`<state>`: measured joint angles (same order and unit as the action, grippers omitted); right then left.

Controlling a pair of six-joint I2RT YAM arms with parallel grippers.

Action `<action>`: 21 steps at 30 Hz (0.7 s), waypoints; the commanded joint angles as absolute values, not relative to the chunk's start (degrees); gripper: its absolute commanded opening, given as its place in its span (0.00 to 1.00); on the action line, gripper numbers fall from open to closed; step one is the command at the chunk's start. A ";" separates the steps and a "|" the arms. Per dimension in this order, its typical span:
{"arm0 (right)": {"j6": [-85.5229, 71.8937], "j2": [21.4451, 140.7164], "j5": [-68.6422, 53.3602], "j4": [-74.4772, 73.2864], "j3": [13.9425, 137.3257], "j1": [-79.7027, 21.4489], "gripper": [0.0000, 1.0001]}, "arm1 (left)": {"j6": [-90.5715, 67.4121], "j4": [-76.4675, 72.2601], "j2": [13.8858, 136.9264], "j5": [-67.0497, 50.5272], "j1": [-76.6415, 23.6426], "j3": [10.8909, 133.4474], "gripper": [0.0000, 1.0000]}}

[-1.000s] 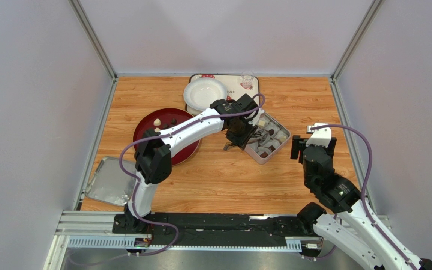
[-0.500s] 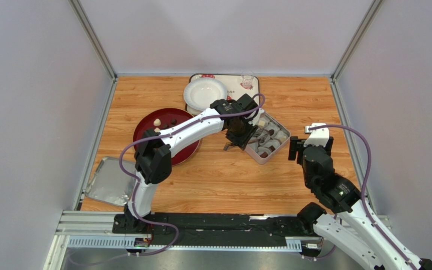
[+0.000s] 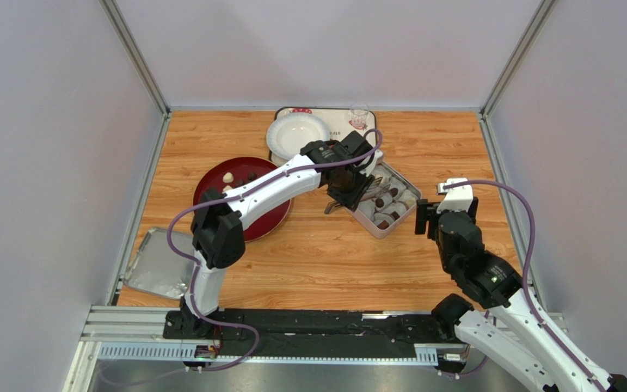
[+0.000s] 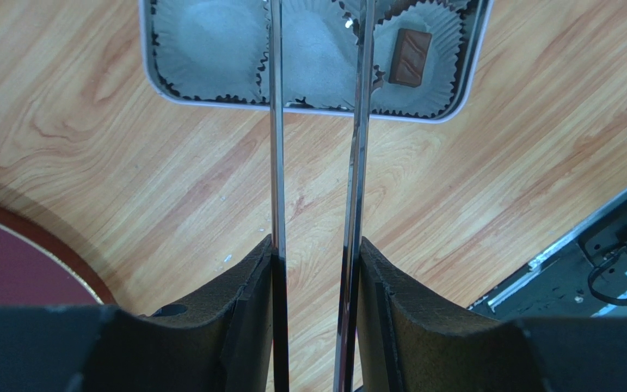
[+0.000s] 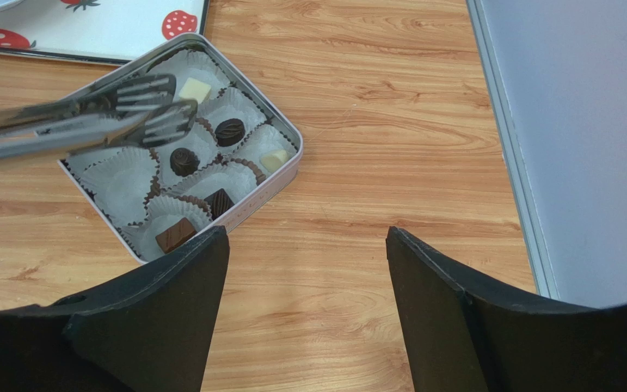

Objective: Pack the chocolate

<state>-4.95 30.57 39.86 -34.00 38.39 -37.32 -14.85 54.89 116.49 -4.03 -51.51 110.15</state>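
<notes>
Chocolate pieces [image 5: 229, 131] sit in the tin [image 5: 269, 186]; left fingers [image 4: 239, 318] grasp tongs [image 4: 276, 122], right fingers [image 5: 169, 318] released.

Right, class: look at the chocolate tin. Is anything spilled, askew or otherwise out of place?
Nothing is spilled or damaged. The square tin merely sits skewed on the table; every chocolate in it lies inside a paper cup, and several cups are empty.

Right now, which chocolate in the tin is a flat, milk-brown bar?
The oblong bar in the corner cup of the tin, nearest the table's front edge. The rest are dark pieces or cream-white pieces.
</notes>
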 commanded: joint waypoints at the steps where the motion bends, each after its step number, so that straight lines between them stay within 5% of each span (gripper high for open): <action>1: -4.39 30.50 37.71 -33.22 39.20 -37.35 0.76 | -16.26 52.39 106.71 -2.46 -49.40 109.43 0.45; 21: -5.01 41.39 34.63 -35.86 43.95 -37.44 0.76 | -22.75 51.15 68.74 5.80 -32.79 72.26 0.47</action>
